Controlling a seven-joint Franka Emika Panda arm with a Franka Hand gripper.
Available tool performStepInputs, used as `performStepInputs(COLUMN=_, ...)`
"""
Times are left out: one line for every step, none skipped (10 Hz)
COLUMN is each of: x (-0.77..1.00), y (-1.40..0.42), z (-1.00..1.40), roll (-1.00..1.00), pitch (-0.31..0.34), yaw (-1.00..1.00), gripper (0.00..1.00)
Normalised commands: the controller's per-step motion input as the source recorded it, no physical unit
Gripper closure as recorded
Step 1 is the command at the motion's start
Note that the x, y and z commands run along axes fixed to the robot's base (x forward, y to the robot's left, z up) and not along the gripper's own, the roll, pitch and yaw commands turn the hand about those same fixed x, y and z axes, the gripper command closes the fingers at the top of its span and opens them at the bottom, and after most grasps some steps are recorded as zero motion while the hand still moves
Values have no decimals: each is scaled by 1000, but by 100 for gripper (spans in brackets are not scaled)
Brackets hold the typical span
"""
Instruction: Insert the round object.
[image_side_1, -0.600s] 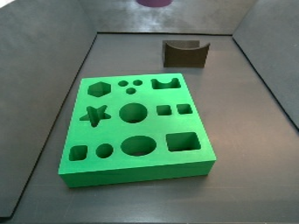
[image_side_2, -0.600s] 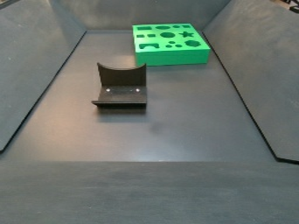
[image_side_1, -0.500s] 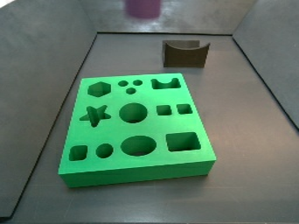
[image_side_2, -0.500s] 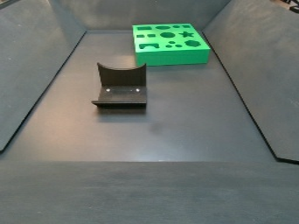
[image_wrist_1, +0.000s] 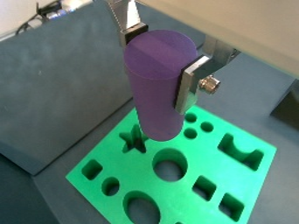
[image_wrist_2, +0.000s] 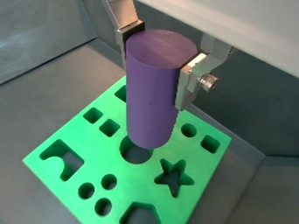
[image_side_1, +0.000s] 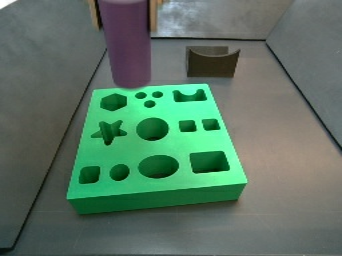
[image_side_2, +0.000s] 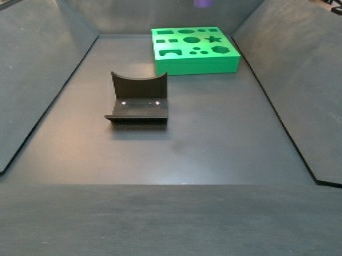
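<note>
The round object, a tall matte purple cylinder peg (image_wrist_1: 158, 83), is clamped upright between my gripper's (image_wrist_1: 163, 61) two silver fingers in both wrist views (image_wrist_2: 155, 83). The gripper is shut on it. The peg hangs above the green board (image_wrist_1: 107, 164) with its cut-out holes, apart from it. In a wrist view its lower end covers part of the middle round hole (image_wrist_2: 138, 155). In a side view the peg (image_side_1: 127, 42) hangs over the board's (image_side_1: 181, 146) far left part; the gripper's fingers show at the top edge of that frame. The middle round hole (image_side_1: 152, 128) is empty.
The dark fixture (image_side_1: 211, 60) with a curved notch stands on the floor behind the board, and in front of the board in a side view (image_side_2: 138, 97). Grey sloped walls enclose the dark floor. The board (image_side_2: 201, 64) lies at the far end there.
The peg has come down and moved left in a side view, from the top edge to just above the board's far left part. The board and fixture have not moved.
</note>
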Motion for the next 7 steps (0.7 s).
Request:
performStepInputs(x=549, y=0, z=-631, roll=-130, pitch=130, yaw=-183, gripper=100)
performStepInputs(x=434, y=0, z=-746, roll=-99, pitch=89, yaw=-137, gripper=100)
performStepInputs(x=246, y=0, z=-820, roll=-70, pitch=0, yaw=-91, gripper=100)
performStepInputs(x=74, y=0, z=-769, roll=0, pitch=-43, yaw=-20, gripper=100)
performStepInputs(x=17, y=0, z=-634, roll=19, pitch=-37, yaw=-6, gripper=100)
performStepInputs(x=0, y=3, z=-486, roll=21, pitch=-36, yaw=-14, gripper=100)
performStepInputs(x=0, y=11, z=-423, roll=0, pitch=-17, yaw=-26, gripper=100)
